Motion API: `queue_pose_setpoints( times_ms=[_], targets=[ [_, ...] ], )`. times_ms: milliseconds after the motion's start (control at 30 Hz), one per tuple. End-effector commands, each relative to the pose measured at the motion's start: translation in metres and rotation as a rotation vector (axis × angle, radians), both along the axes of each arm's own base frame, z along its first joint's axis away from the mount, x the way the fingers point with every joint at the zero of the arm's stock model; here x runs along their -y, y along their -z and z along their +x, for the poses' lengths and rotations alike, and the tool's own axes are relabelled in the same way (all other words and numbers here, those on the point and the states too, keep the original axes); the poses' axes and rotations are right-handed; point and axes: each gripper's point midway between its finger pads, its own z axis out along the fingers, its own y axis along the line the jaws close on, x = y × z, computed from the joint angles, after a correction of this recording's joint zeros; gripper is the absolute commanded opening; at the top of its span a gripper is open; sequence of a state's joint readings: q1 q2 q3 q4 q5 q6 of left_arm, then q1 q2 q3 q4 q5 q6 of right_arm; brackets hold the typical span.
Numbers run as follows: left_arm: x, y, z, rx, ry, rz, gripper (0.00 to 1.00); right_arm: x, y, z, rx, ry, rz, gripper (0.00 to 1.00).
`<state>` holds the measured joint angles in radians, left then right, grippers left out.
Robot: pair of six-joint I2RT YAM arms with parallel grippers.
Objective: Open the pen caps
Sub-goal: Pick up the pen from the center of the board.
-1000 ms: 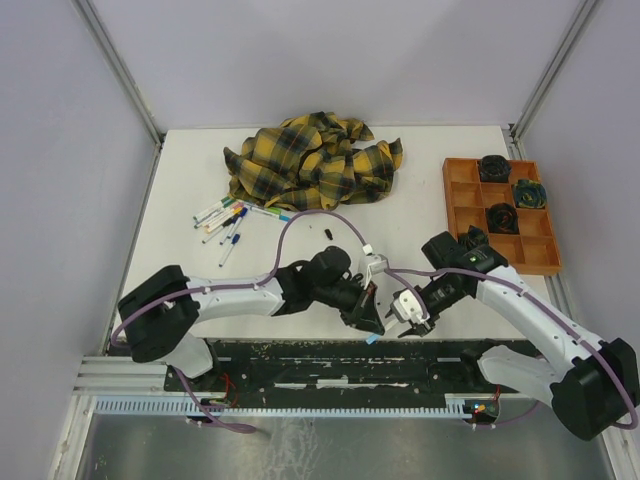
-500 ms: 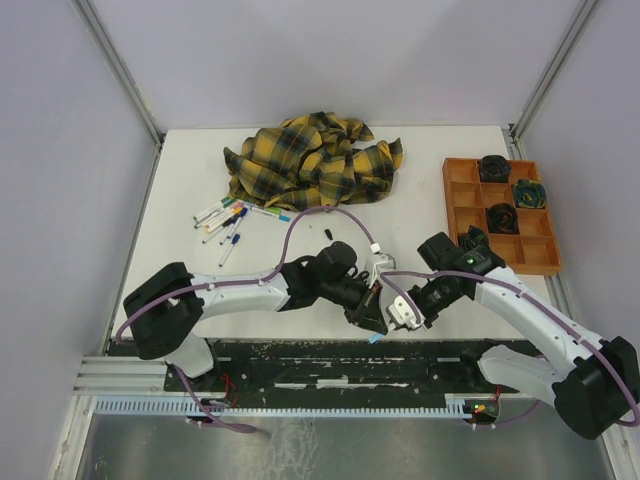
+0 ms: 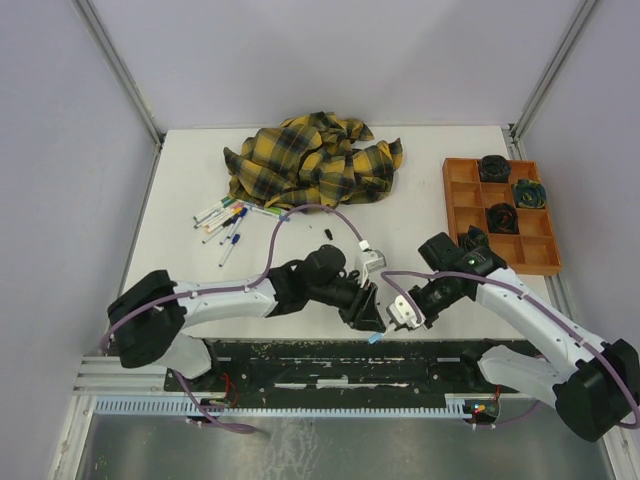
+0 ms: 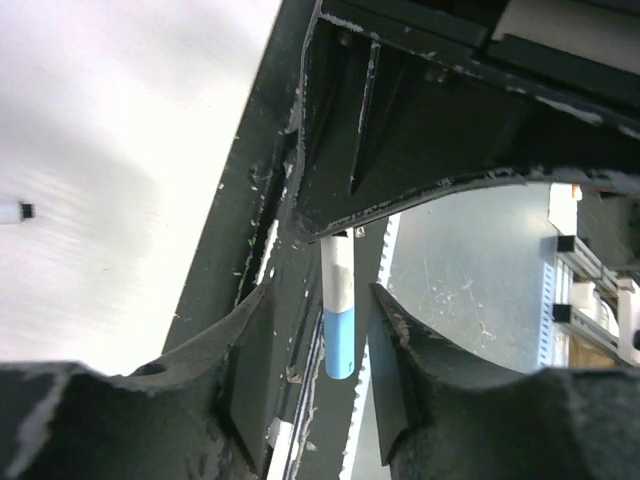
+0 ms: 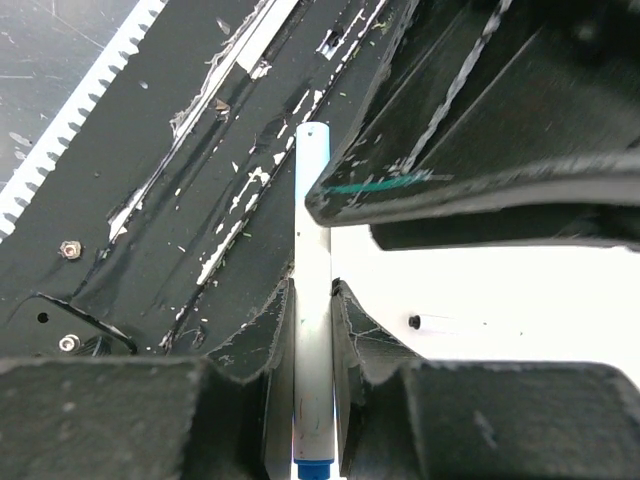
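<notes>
My right gripper (image 3: 400, 314) (image 5: 312, 285) is shut on a white pen barrel (image 5: 312, 250) at the near table edge. The pen's blue cap (image 4: 339, 343) (image 3: 373, 339) sticks out over the black base rail. My left gripper (image 3: 374, 322) (image 4: 320, 300) is open, with one jaw on each side of the blue cap and a gap on both sides. The other pens (image 3: 228, 218) lie in a loose pile at the table's left. A small dark cap (image 3: 328, 233) lies alone at mid-table.
A yellow-and-black plaid cloth (image 3: 312, 160) is heaped at the back middle. An orange compartment tray (image 3: 450, 205) holding dark bundles stands at the right. The black base rail (image 3: 300, 360) runs along the near edge under both grippers.
The two grippers have stayed close to each other at the near edge. The left jaws now straddle the blue cap. The left arm's elbow has shifted left.
</notes>
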<state>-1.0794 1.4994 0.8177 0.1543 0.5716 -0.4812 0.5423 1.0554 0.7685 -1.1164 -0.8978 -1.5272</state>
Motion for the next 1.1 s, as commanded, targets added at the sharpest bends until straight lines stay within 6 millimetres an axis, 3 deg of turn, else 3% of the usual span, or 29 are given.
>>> queue_pose_setpoints(
  times_ms=[0, 333, 467, 533, 767, 1067],
  targets=[
    [-0.001, -0.047, 0.02, 0.136, -0.118, -0.166, 0.5, -0.007, -0.024, 0.001, -0.01, 0.018, 0.068, 0.0],
    [-0.054, -0.104, 0.061, 0.25, -0.541, -0.466, 0.57, -0.011, -0.052, 0.012, -0.12, 0.169, 0.147, 0.0],
    [-0.084, -0.112, 0.074, 0.146, -0.742, -0.614, 0.81, -0.015, -0.064, 0.025, -0.2, 0.288, 0.169, 0.0],
    [-0.095, -0.116, 0.073, 0.118, -0.775, -0.681, 0.87, -0.017, -0.071, 0.033, -0.237, 0.353, 0.18, 0.0],
    [-0.101, -0.122, 0.08, -0.014, -0.856, -0.74, 0.87, -0.023, -0.087, 0.073, -0.409, 0.656, 0.208, 0.0],
    [-0.098, -0.117, 0.107, -0.111, -1.005, -0.784, 0.84, -0.027, -0.094, 0.099, -0.484, 0.796, 0.284, 0.0]
  ],
)
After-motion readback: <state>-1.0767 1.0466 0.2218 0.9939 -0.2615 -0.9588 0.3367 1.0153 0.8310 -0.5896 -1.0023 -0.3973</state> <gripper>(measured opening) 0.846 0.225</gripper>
